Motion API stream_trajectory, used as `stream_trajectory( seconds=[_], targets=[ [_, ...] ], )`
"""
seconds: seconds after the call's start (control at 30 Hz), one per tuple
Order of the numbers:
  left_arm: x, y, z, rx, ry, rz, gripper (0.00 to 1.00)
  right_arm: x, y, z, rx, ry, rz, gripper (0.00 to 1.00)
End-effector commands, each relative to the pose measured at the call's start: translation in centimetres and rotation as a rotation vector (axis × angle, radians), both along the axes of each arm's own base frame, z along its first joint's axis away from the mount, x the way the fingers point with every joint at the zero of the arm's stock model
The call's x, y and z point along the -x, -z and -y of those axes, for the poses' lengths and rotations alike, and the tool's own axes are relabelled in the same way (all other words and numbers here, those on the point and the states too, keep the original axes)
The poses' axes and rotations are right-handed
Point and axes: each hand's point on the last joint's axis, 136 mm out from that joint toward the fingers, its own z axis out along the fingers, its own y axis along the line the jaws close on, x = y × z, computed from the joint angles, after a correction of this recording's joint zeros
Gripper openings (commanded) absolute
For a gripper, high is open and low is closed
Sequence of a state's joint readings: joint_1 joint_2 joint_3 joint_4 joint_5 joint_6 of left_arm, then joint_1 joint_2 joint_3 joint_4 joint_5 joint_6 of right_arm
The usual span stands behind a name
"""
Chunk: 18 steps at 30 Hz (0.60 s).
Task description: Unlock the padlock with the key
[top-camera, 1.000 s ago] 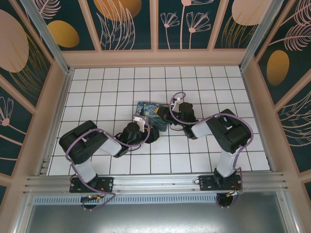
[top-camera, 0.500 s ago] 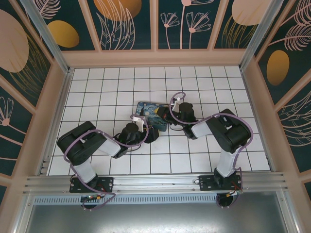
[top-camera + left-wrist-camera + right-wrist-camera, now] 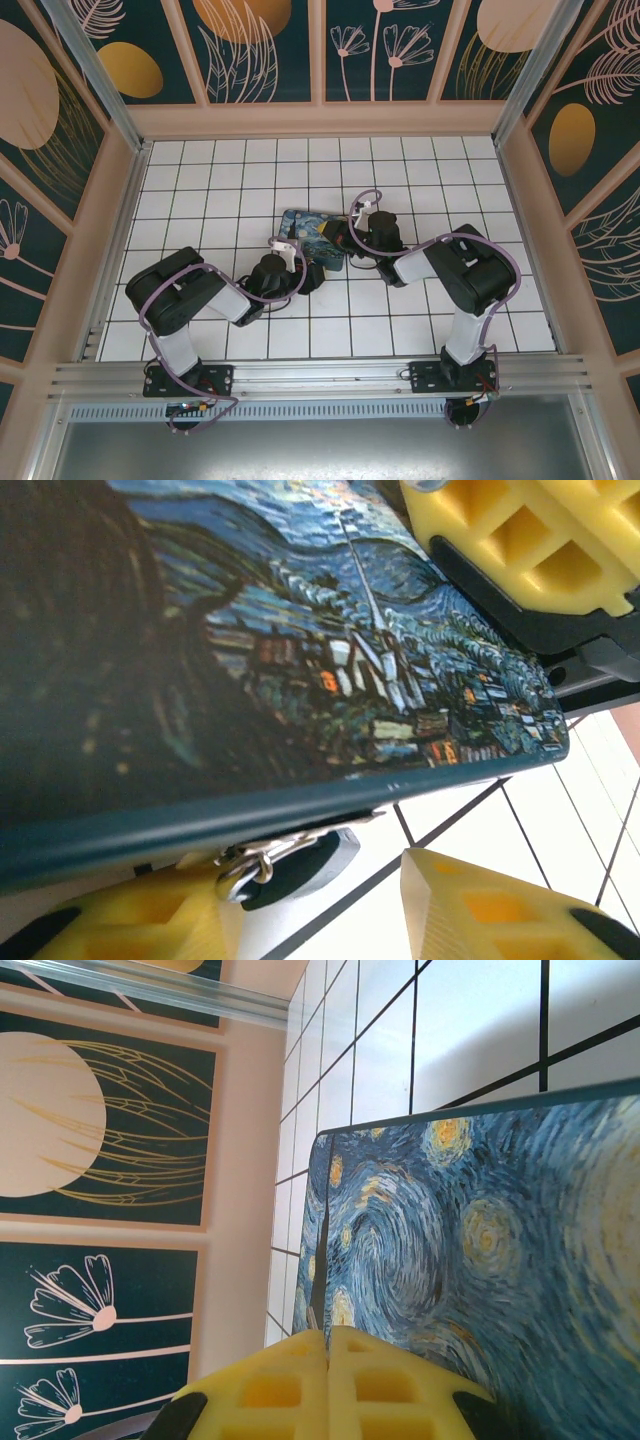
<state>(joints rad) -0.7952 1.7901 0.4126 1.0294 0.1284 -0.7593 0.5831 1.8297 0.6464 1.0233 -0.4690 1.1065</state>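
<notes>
The padlock [image 3: 305,865] is small and dark bluish-grey. It hangs above the white tiles at the near edge of the painted box [image 3: 300,660], its metal shackle [image 3: 245,865] hooked at the box's clasp. My left gripper [image 3: 320,890] is open and straddles the padlock. One yellow finger [image 3: 130,920] is against the shackle end and the other [image 3: 480,905] stands apart from it. In the top view the left gripper [image 3: 305,268] sits at the box's near side. My right gripper [image 3: 328,1345] is shut, its pads pressed together at the box's seam [image 3: 318,1260]. I cannot make out the key.
The blue-and-yellow painted box [image 3: 313,238] lies mid-floor between both arms, with the right gripper [image 3: 345,238] at its right end. Pink walls [image 3: 100,250] ring the tiled floor. Open tiles [image 3: 250,170] lie behind the box.
The left gripper's fingers have drawn closer together around the padlock, and the left arm's elbow has shifted slightly. The right arm and the box have stayed still.
</notes>
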Motion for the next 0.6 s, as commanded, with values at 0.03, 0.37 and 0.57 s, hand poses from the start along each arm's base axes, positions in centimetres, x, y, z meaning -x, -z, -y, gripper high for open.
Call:
stream_trajectory(
  seconds=[0.03,0.37,0.57],
  targets=[
    [-0.6,-0.7,0.4,0.023,-0.021,0.028,0.42,0.2,1.1,0.1,0.011,-0.004,-0.023,0.00],
    [-0.9,-0.7,0.1,0.011,-0.040,0.020,0.19,0.4,1.1,0.1,0.013,-0.008,-0.021,0.00],
    [-0.9,-1.1,0.5,0.023,-0.040,-0.014,0.01,-0.2,-1.4,0.6,0.000,-0.009,0.027,0.00]
  ],
)
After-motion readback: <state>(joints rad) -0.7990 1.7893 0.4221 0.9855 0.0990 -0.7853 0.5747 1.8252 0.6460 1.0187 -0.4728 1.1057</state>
